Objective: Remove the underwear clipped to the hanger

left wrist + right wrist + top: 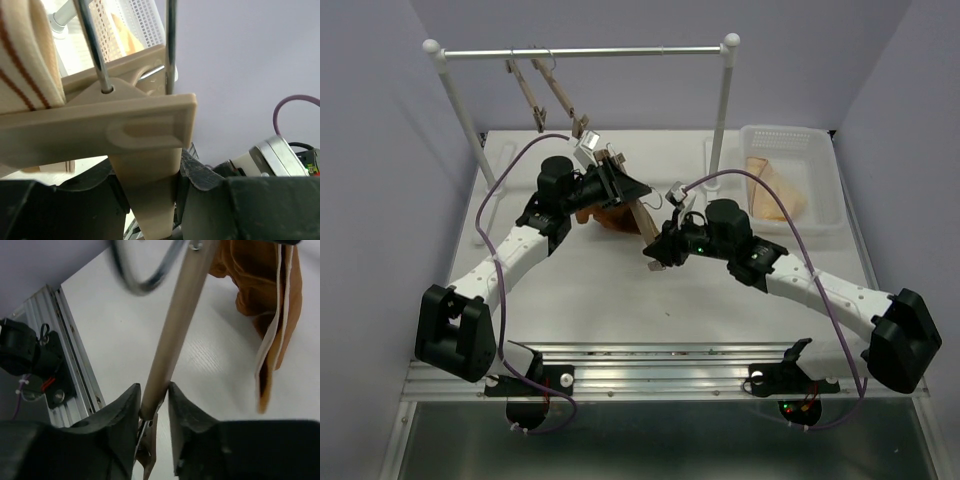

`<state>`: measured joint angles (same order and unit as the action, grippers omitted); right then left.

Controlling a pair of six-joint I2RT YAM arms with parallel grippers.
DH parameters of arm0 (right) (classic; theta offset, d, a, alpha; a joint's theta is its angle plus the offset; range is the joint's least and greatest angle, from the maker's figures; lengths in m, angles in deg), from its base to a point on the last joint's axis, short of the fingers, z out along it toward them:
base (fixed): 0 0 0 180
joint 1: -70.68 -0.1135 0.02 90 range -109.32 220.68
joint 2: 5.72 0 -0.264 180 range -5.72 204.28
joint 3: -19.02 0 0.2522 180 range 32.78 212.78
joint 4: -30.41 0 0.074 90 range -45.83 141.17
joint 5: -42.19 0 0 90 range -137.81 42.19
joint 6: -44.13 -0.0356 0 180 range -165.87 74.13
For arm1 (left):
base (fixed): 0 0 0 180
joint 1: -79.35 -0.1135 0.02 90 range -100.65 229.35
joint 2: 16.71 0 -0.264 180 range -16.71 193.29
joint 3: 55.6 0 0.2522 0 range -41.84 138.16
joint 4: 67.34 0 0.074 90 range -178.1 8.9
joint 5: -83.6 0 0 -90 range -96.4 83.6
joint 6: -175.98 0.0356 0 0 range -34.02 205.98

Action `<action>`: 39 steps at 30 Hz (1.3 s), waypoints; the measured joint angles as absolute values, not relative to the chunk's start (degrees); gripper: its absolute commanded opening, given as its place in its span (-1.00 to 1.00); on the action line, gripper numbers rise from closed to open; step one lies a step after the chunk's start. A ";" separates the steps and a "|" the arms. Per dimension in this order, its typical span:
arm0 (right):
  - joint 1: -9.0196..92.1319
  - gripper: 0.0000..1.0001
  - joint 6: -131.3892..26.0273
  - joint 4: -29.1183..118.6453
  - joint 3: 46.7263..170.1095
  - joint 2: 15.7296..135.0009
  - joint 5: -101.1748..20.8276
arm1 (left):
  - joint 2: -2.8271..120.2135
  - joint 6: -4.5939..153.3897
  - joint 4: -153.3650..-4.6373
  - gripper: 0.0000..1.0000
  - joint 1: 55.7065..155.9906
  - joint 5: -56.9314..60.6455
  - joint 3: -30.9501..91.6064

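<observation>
Near the middle of the surface [620,310], the rust-brown underwear [607,216] with its paler edge hangs bunched from the far part of the hanger [176,347], directly below the left tool [620,185]. That tool is closed tight on the hanger's tan bar just beside a clip, both fingers pressed against it. The right tool [154,405] pinches the near end of the slim bar between nearly closed fingers, with the bar tilted up and away toward the wire hook [145,275]. Whether the fabric touches the surface cannot be told. Bare white surface lies on the near side of both tools as far as the aluminium rail [650,365] at the near edge. A white rack [585,52] stands along the far edge, and two more hangers [545,95] dangle from it just above the left tool. Well apart at the far right corner, a white basket [820,140] holds a folded beige cloth [775,185].
</observation>
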<state>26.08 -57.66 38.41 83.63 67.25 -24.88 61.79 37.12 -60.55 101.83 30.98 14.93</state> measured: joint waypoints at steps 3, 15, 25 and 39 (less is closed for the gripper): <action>25.97 -0.98 -58.55 37.75 83.61 67.52 -27.94 | 61.74 36.81 -60.29 -0.50 101.76 30.06 14.93; 23.70 -0.99 -49.13 39.50 83.61 67.41 -44.48 | 60.65 35.96 -65.20 0.98 101.52 27.79 14.93; 23.07 -0.99 -41.92 40.14 83.61 67.39 -53.79 | 54.38 35.00 -74.17 0.98 101.52 21.87 14.82; 13.12 -0.99 -29.20 36.38 83.59 70.23 -72.35 | 52.87 30.80 -79.70 0.55 101.96 10.04 15.46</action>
